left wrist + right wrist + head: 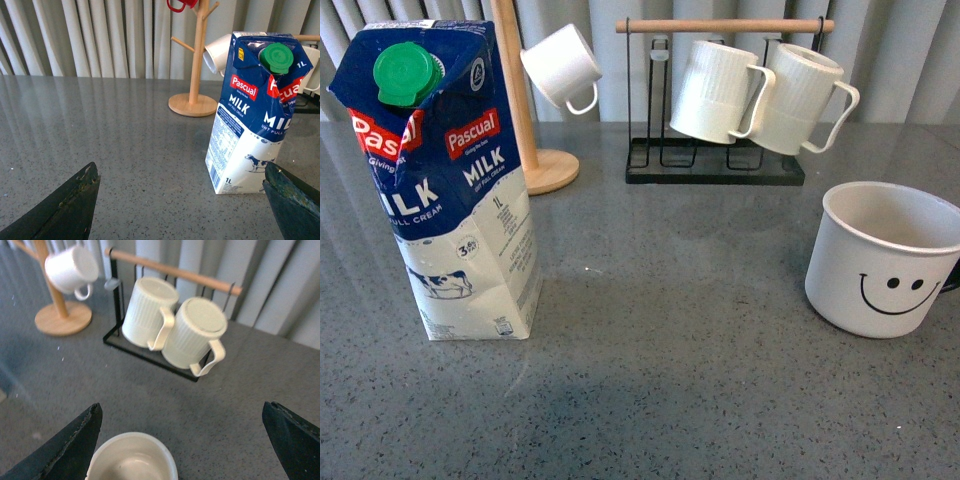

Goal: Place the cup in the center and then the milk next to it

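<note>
The cup (885, 260), a wide white mug with a black smiley face, stands at the table's right side, its black handle just showing at the frame edge. The milk (445, 190), a tall blue-and-white Pascual carton with a green cap, stands upright at the left. Neither arm shows in the front view. My left gripper (182, 200) is open over bare table, with the milk (252, 115) just ahead by one finger (292, 205). My right gripper (182, 440) is open above the table, and the cup's rim (132, 460) lies low between the fingers, close to one finger (65, 450).
A wooden mug tree (525, 100) with a small plain white cup (563, 66) stands behind the milk. A black wire rack (715, 150) with a wooden bar holds two ribbed cream mugs (720, 90) at the back. Grey speckled table (670, 320) lies between cup and milk.
</note>
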### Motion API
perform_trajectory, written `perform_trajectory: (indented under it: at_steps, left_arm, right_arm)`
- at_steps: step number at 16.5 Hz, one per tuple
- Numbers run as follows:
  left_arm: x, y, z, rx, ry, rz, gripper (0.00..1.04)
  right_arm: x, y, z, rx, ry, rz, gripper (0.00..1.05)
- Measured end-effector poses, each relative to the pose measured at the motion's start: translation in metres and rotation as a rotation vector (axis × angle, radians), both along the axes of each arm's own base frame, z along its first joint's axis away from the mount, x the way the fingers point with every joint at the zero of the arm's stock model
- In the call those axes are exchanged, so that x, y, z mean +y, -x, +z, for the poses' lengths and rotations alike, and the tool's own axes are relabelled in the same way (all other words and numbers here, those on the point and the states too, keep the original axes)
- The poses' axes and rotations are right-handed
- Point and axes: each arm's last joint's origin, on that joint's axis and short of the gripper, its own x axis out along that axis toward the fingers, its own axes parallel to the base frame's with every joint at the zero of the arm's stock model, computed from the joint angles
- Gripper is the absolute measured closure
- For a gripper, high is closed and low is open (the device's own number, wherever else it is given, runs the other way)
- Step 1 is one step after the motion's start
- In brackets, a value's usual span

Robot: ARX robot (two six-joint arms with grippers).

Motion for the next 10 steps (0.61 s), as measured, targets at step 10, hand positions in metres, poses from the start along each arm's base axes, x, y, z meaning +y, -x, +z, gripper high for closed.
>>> perform_trajectory:
  at_steps: [10]
  left_arm:
    - [0.000,0.000,0.000,0.000,0.000,0.000,0.07]
  right_arm:
    - [-0.016,-0.076,-0.052,0.449,0.237,0.238,0.07]
